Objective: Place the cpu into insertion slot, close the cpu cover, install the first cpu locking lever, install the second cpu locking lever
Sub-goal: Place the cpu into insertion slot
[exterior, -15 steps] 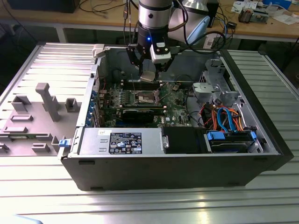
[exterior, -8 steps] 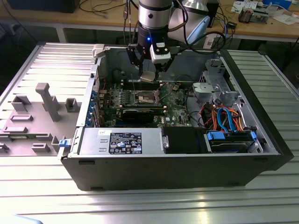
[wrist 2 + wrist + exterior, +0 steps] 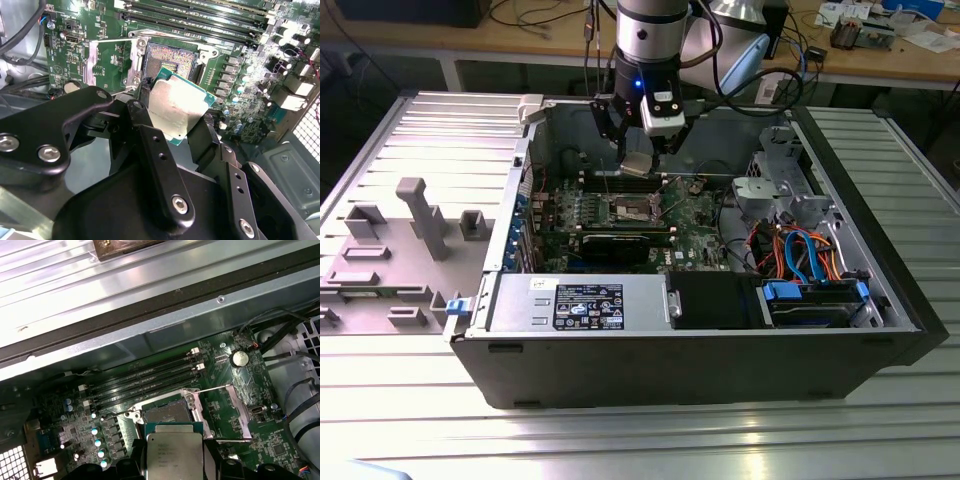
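My gripper (image 3: 637, 165) is shut on the cpu (image 3: 175, 107), a flat square chip with a silvery top and green edge, held by its sides a little above the motherboard. In the first wrist view the cpu (image 3: 175, 452) hangs just short of the insertion slot (image 3: 167, 412), whose dark contact field lies bare. The same insertion slot (image 3: 170, 57) appears beyond the chip in the second wrist view. The cpu cover (image 3: 227, 410) is swung open and lies beside the slot, its square window over the green board. In the exterior view the insertion slot (image 3: 630, 208) sits below the gripper.
Long black memory slots (image 3: 145, 382) run beside the socket. The open case wall (image 3: 535, 135) stands close behind the arm. A grey drive cage (image 3: 775, 185), coloured cables (image 3: 800, 255) and a power supply (image 3: 580, 300) fill the case. A grey fixture (image 3: 420, 215) stands outside it.
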Motion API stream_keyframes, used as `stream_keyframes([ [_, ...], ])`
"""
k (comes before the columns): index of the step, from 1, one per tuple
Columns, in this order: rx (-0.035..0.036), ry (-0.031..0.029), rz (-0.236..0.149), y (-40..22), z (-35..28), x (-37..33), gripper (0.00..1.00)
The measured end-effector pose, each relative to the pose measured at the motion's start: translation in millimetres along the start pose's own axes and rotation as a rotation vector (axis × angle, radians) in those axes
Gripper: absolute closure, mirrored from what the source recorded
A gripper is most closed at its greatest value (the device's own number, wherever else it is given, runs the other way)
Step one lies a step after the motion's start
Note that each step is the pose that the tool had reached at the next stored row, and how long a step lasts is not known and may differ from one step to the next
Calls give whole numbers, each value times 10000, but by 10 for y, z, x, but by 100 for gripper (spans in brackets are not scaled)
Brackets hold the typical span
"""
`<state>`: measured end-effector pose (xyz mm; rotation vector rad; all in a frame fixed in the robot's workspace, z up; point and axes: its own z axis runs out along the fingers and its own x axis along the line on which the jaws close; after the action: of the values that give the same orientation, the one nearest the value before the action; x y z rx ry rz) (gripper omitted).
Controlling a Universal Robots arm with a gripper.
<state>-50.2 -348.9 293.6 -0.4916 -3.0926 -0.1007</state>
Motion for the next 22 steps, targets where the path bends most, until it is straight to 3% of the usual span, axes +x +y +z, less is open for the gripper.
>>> stream_keyframes([
  [22,-3,-12,180,0,5,0,45],
])
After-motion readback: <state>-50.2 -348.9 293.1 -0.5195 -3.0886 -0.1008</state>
